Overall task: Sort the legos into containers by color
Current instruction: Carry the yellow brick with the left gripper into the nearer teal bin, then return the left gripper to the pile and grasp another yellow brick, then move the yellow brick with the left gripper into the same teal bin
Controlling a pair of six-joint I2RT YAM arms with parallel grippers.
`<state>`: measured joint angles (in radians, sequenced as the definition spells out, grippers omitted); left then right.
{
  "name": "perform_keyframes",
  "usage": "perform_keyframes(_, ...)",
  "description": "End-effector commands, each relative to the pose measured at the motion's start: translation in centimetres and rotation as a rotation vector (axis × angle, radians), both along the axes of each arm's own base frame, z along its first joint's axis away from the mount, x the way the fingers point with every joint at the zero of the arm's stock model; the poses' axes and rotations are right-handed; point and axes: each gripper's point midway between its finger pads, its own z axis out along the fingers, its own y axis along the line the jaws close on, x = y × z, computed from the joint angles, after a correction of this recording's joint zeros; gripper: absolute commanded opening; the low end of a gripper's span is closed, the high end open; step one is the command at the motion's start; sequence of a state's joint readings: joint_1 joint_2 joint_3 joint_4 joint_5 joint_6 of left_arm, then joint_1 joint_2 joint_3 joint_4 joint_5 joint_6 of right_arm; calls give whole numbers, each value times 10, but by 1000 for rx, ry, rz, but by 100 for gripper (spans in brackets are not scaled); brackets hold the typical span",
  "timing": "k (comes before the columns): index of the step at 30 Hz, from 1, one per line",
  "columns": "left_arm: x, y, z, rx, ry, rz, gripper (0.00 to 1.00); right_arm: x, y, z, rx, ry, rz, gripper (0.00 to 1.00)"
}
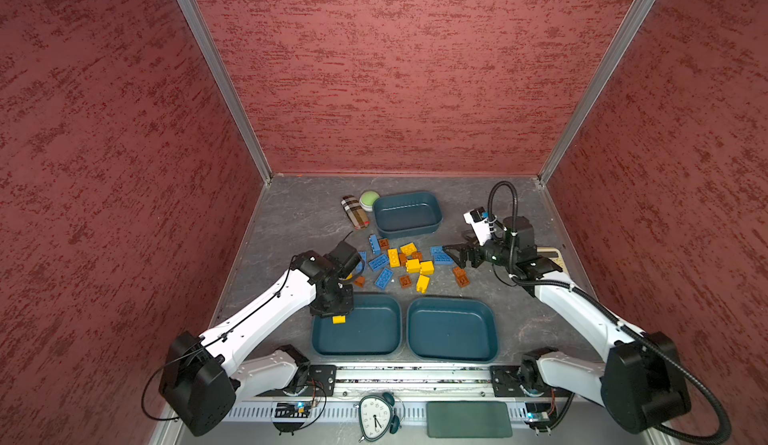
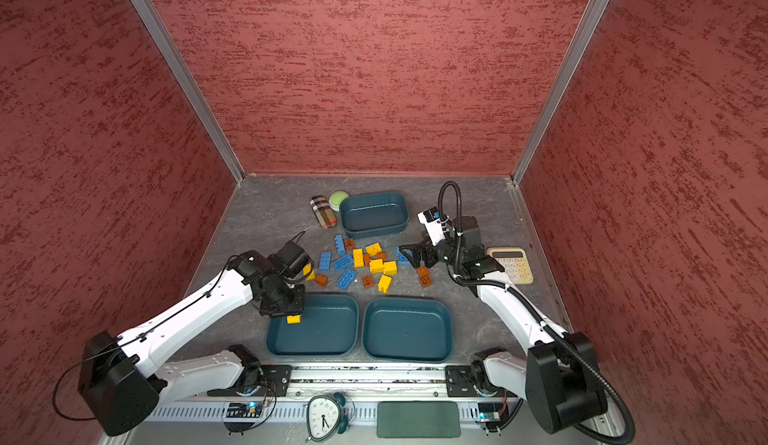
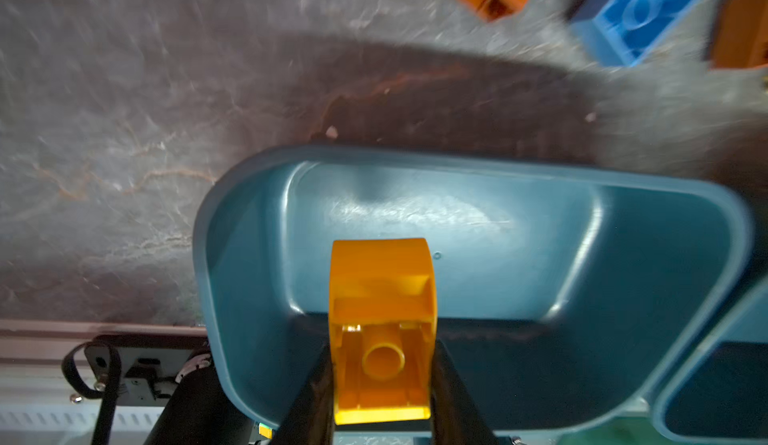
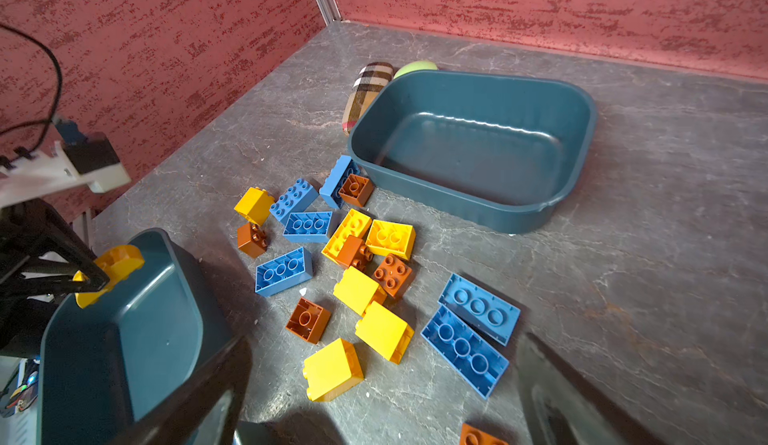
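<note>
Left end effector (image 3: 382,380) is pinching a yellow plastic lego brick (image 3: 380,293) between its two dark fingers (image 3: 316,384). It holds the brick, hollow underside towards the wrist camera, over the far left corner of the near left dark teal plastic tub (image 1: 365,341). Right end effector (image 1: 453,256) hangs with its jaws spread wide, its tips by two long blue bricks (image 4: 469,330) that lie underside up at the right edge of the loose legos (image 1: 409,262).

Those yellow, blue and brown bricks lie scattered on the desk (image 1: 299,214), a dark grey slab with pale marble-like veins. They sit between the far dark teal tub (image 1: 407,214) and the two near ones. The near right dark teal tub (image 1: 453,330) sits just beside the left one.

A plaid oblong case (image 1: 355,212) and a green-topped round puck (image 1: 369,200) rest by the far tub's left end, and a cream calculator (image 2: 511,264) lies near the right arm's wrist. Red mottled wall panels (image 1: 395,69), joined by silver metal corner posts (image 1: 216,69), close in the desk on three sides. At the front edge stand a white alarm clock (image 1: 378,416) and a flat dark green pad (image 1: 469,420).
</note>
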<state>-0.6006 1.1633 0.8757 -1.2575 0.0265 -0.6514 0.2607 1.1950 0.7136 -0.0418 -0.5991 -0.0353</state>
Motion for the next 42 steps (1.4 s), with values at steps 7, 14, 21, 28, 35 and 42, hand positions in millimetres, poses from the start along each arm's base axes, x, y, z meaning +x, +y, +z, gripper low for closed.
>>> perform_keyframes(7,14,7,-3,59,-33,39,55,5,7,16,13,-51,35,99)
perform_keyframes(14,55,-2,31,-32,-124,5,62,8,8,23,31,-77,30,99)
perform_keyframes(21,122,-4,15,-76,-199,58,69,13,7,27,35,-86,11,99)
perform_keyframes(28,174,-11,-19,-85,-240,126,67,11,6,21,30,-63,3,99)
perform_keyframes(35,179,-5,-58,12,-187,124,58,9,-2,12,-28,-50,-22,99)
perform_keyframes(42,175,-9,-76,28,-156,108,44,9,-5,5,-47,-35,-35,99)
